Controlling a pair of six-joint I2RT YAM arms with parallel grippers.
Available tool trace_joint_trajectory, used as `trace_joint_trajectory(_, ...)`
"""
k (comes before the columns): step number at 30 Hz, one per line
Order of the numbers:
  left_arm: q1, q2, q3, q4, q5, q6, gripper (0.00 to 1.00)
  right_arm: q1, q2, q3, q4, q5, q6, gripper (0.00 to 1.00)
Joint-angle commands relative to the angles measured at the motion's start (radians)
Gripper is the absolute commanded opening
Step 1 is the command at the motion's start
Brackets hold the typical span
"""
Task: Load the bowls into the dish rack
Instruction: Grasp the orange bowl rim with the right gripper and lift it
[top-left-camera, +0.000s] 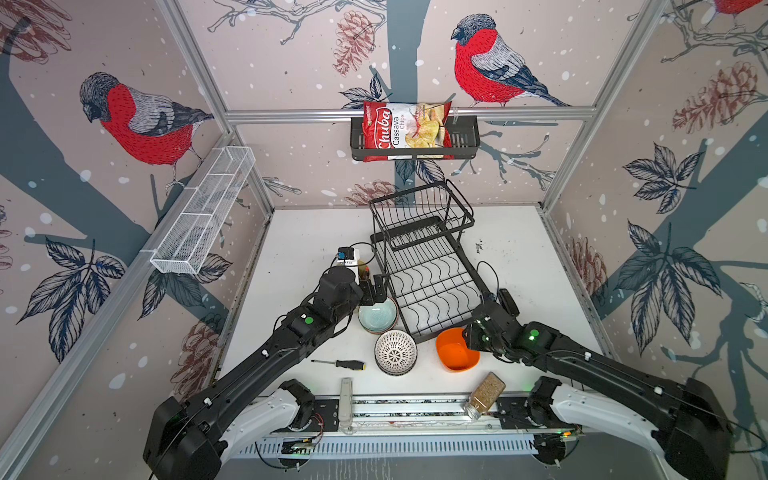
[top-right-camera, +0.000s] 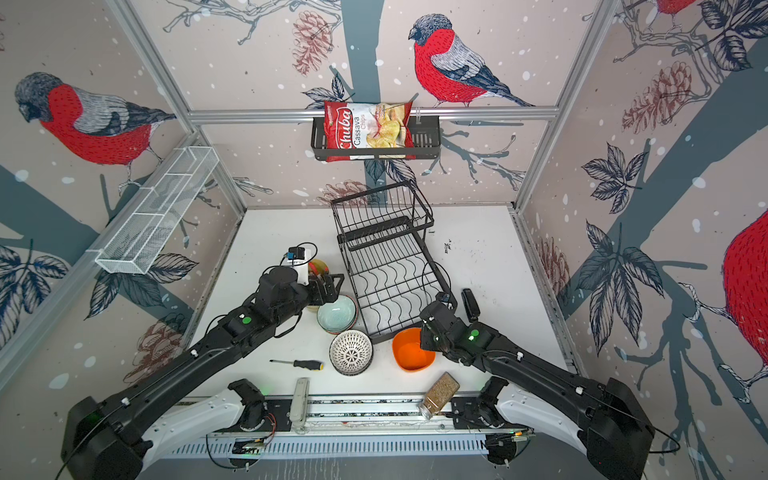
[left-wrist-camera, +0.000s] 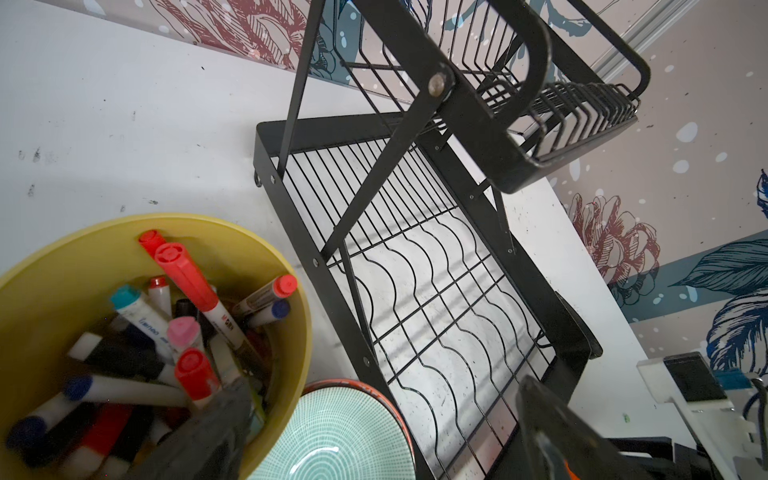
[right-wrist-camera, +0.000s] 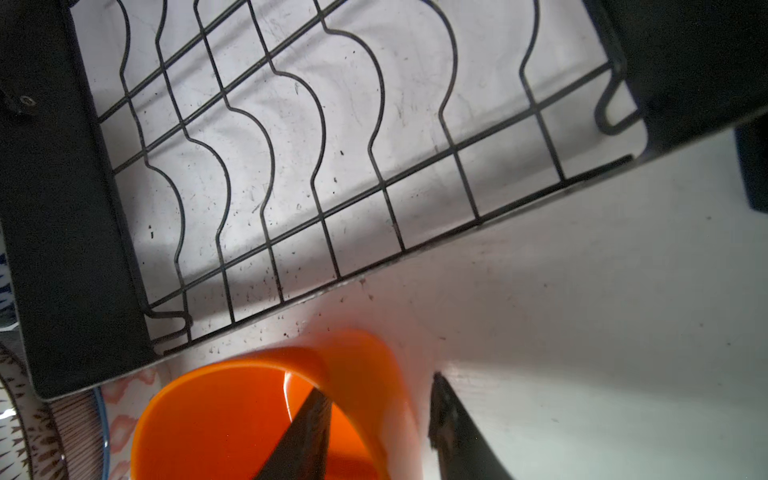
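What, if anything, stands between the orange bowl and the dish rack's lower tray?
Nothing visible. The orange bowl sits beside the dish rack, only bare table between; the right tool straddles the bowl's wall.

dish rack: black metal wire and strip, matt coat, worn at edges | orange bowl: smooth plastic, slight gloss | teal bowl: glazed ceramic, soft sheen | lattice bowl: glazed ceramic, glossy | table: white, matt, scuffed and specked | yellow cup: smooth matt plastic | chips bag: glossy printed foil
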Motion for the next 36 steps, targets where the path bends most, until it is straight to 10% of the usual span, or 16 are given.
trace_joint_trajectory(1,-0.001,-0.005,-0.005,0.046,0.002,-0.004,0.98,0.002,0.015,0.004,0.016,0.048,0.014,0.34)
trace_joint_trajectory(36,-0.001,0.029,0.006,0.065,0.014,0.011,0.98,0.047,0.017,0.028,0.12,0.095,-0.026,0.0)
